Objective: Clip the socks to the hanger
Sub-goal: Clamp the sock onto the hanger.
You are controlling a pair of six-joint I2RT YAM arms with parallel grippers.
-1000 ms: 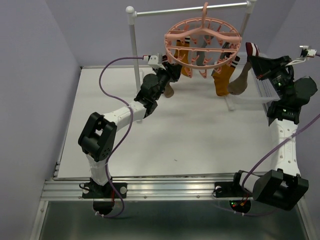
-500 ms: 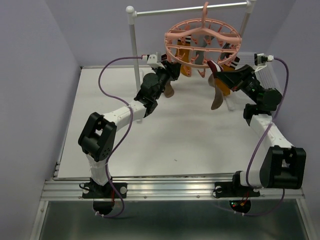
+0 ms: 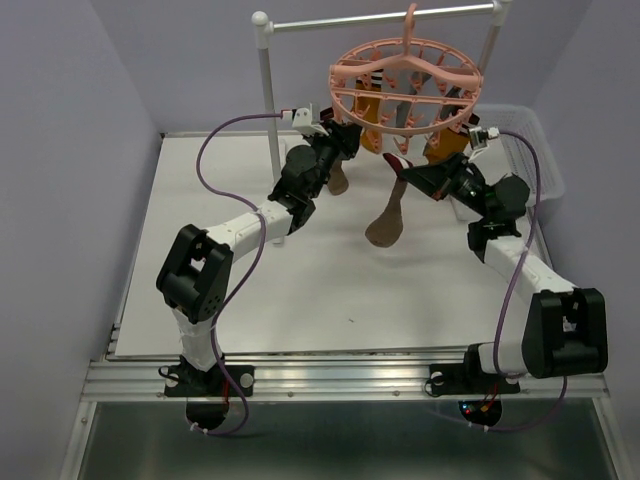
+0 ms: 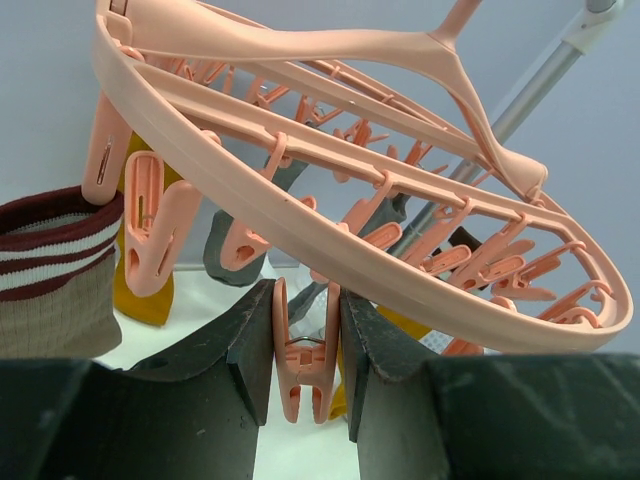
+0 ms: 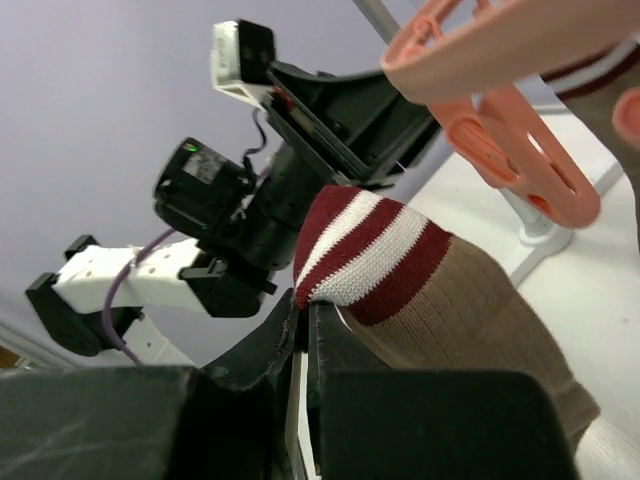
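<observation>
The salmon-pink hanger (image 3: 405, 72) hangs by its hook from the rail. My left gripper (image 3: 346, 141) is at the ring's left side, shut on one dangling clip (image 4: 305, 362), squeezed between both fingers below the ring (image 4: 300, 170). My right gripper (image 3: 407, 173) is under the ring's front, shut on the maroon-and-white cuff of a brown sock (image 3: 387, 220), which dangles over the table. In the right wrist view the cuff (image 5: 365, 250) is pinched at the fingertips. Orange socks (image 3: 367, 125), a grey sock (image 4: 235, 250) and another brown striped-cuff sock (image 4: 50, 275) hang from clips.
The white-posted rail stand (image 3: 266, 110) carries the hanger; its left post stands just beside my left arm. A white mesh basket (image 3: 535, 160) sits at the back right. Purple walls close in the white table (image 3: 300, 290) on three sides.
My right arm has swung left from the basket side, carrying the brown sock under the hanger toward my left gripper. The left arm has held still on its clip.
</observation>
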